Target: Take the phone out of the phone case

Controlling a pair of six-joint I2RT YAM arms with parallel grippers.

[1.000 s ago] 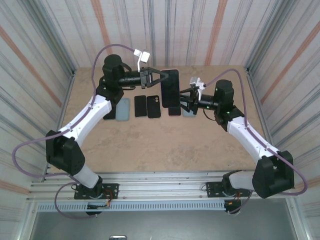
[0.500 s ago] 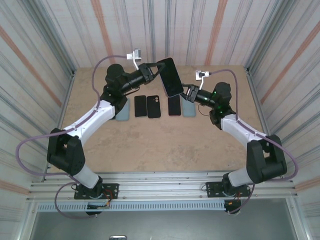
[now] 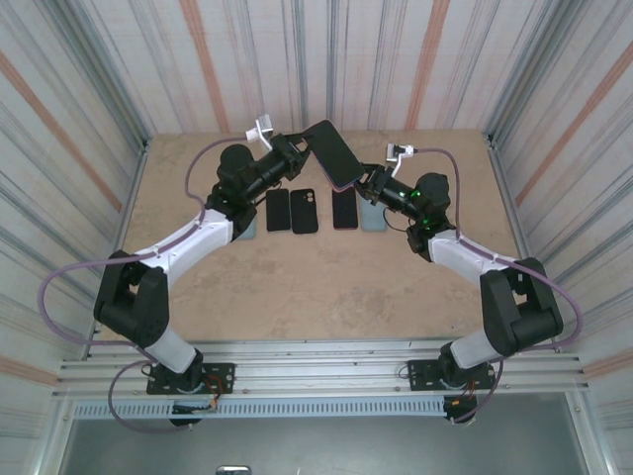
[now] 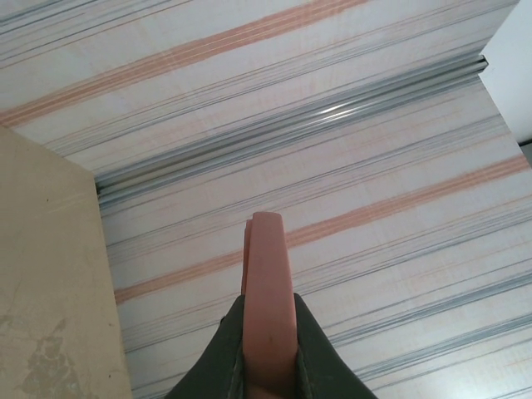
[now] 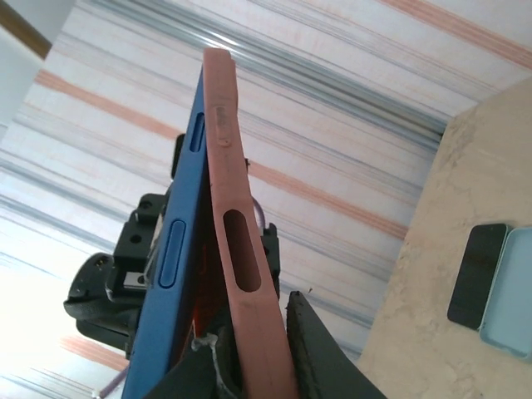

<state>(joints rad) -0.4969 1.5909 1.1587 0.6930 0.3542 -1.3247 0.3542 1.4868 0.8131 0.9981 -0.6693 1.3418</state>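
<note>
A blue phone (image 5: 176,249) sits in a salmon-pink phone case (image 5: 245,274), held up in the air over the back of the table. From above, the phone (image 3: 331,153) shows its dark screen, tilted. My left gripper (image 3: 297,146) is shut on its far end; the case's pink edge (image 4: 268,274) is pinched between the left gripper's (image 4: 268,303) dark fingers. My right gripper (image 3: 368,183) is at the near lower corner. There the case wall stands peeled away from the phone, and the right gripper (image 5: 249,332) is closing on that wall, one finger on each side.
On the tan table (image 3: 326,277) below lie a black phone, a black case, a dark phone (image 3: 344,209) and a pale blue case (image 3: 373,218); that phone (image 5: 478,270) and case (image 5: 509,291) also appear in the right wrist view. Another pale case (image 3: 247,226) lies under the left arm. Striped walls enclose the table.
Both arms have carried the phone toward the back wall, tilting it. The right gripper is closing onto the case's edge at the lower corner.
</note>
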